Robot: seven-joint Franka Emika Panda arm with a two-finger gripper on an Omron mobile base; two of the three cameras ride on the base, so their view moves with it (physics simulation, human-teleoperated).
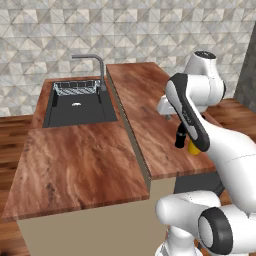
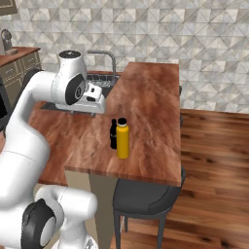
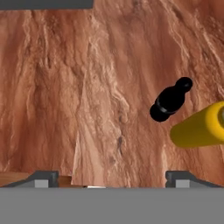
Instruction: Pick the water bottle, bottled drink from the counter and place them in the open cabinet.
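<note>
The yellow water bottle (image 2: pixel 122 141) with a black cap stands upright on the wood-grain counter (image 2: pixel 151 92), near its front edge. The slim black bottled drink (image 2: pixel 113 133) stands right beside it, on its left in the right base view. In the hand view the bottled drink (image 3: pixel 169 100) and the water bottle (image 3: pixel 199 127) lie to the right, on the counter (image 3: pixel 78 87). My gripper (image 3: pixel 113 179) hangs above the counter, off to the side of both bottles, open and with nothing between its fingertips (image 3: pixel 43 178). The arm partly covers the water bottle (image 1: pixel 193 148) in the left base view. The open cabinet is out of view.
A black sink (image 1: pixel 80 107) with a grey faucet (image 1: pixel 97 62) and a wire rack (image 1: pixel 75 88) sits in the lower counter to the left. A dark stool (image 2: pixel 146 197) stands under the counter's front edge. A tiled wall runs behind, and there is wood floor to the right.
</note>
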